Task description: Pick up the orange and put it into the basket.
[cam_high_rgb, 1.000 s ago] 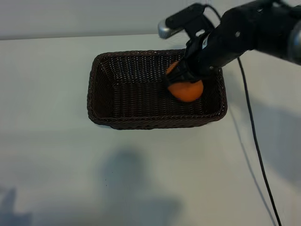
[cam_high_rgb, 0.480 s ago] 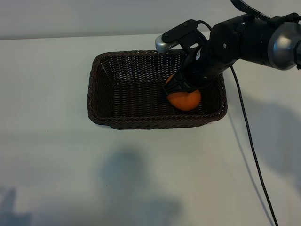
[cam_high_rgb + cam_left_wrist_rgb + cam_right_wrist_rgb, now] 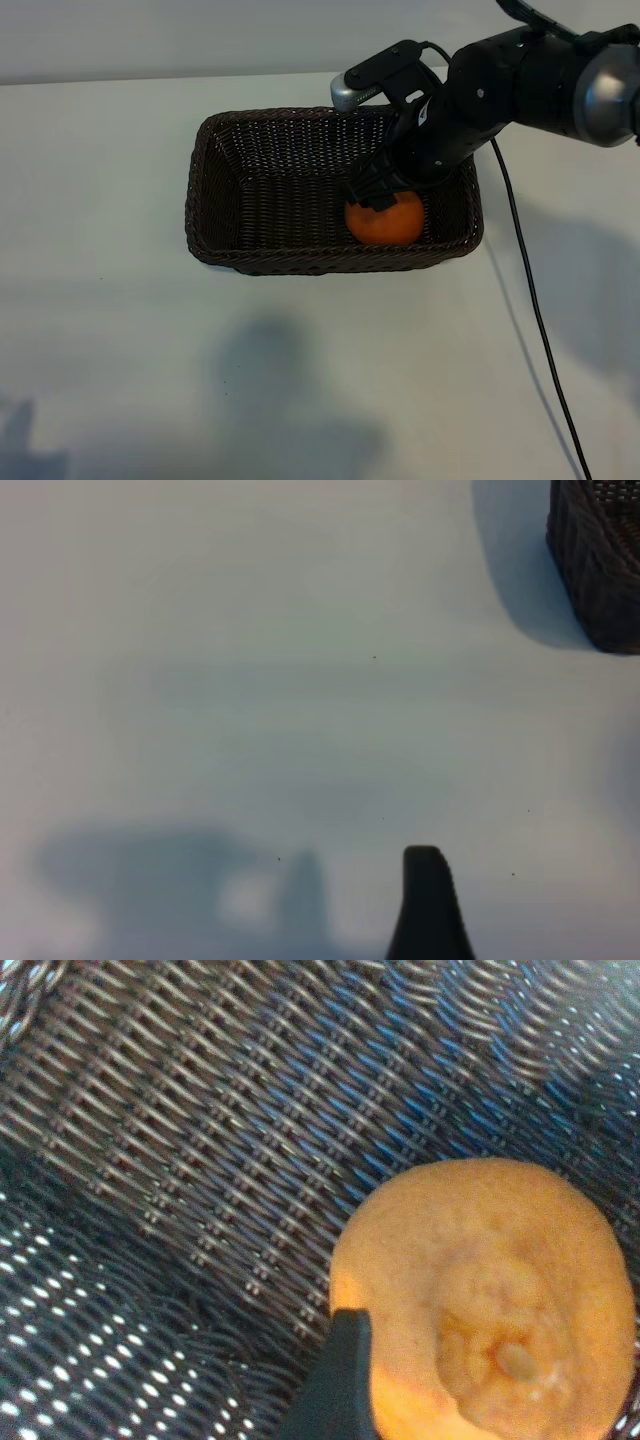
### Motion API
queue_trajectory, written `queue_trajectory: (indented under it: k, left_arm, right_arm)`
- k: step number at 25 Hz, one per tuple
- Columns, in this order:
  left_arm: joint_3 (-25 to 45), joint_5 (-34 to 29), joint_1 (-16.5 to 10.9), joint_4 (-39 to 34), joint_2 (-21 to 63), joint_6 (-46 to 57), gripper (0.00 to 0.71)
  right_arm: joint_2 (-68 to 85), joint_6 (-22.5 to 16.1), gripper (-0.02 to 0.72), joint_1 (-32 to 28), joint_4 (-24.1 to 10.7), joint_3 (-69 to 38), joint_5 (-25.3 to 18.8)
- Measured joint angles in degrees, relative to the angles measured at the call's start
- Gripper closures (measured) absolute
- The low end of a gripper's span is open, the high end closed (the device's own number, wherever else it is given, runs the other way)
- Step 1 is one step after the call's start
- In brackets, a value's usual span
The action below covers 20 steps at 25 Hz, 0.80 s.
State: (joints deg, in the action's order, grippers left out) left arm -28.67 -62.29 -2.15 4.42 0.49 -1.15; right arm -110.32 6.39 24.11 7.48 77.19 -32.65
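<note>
Right wrist view: orange (image 3: 480,1300) in basket (image 3: 200,1140), knob toward camera, right claw (image 3: 385,190) spread wide

Right arm reaching down at far right
Right gripper (image 3: 383,193) angled down-left, fingers spread; left arm off frame.

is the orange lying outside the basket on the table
No, the orange sits inside the wicker basket, near its right end.

We note the right arm (image 3: 520,75): glossy black housings, a rounded grey joint cap (image 3: 612,85) at the shoulder end, a silver-tipped black wrist camera (image 3: 352,92), and a thin black cable (image 3: 535,310) trailing off. Fingers (image 3: 335,1385) matte black.
</note>
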Motion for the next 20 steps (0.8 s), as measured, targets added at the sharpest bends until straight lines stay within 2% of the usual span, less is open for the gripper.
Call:
queue_trajectory:
  k: [3, 7, 11, 14, 20]
  left_arm:
    - [0.0, 0.0, 0.0, 0.0, 0.0, -0.1, 0.203]
    - [0.0, 0.0, 0.0, 0.0, 0.0, -0.1, 0.203]
    - [0.0, 0.0, 0.0, 0.0, 0.0, -0.1, 0.203]
    - [0.0, 0.0, 0.0, 0.0, 0.0, -0.1, 0.203]
    - [0.0, 0.0, 0.0, 0.0, 0.0, -0.1, 0.203]
  right_arm:
    - [1.9, -2.1, 0.015, 0.0, -1.1, 1.0, -0.7]
    - [4.7, -5.7, 0.029, -0.5, -6.0, 3.3, -2.0]
    - [6.2, -7.9, 0.038, -3.0, -9.9, 7.4, -7.6]
    - [6.8, -8.2, 0.045, -6.4, -11.0, 9.5, -10.6]
    - [8.3, -8.3, 0.062, -15.8, -11.5, 10.2, -12.7]
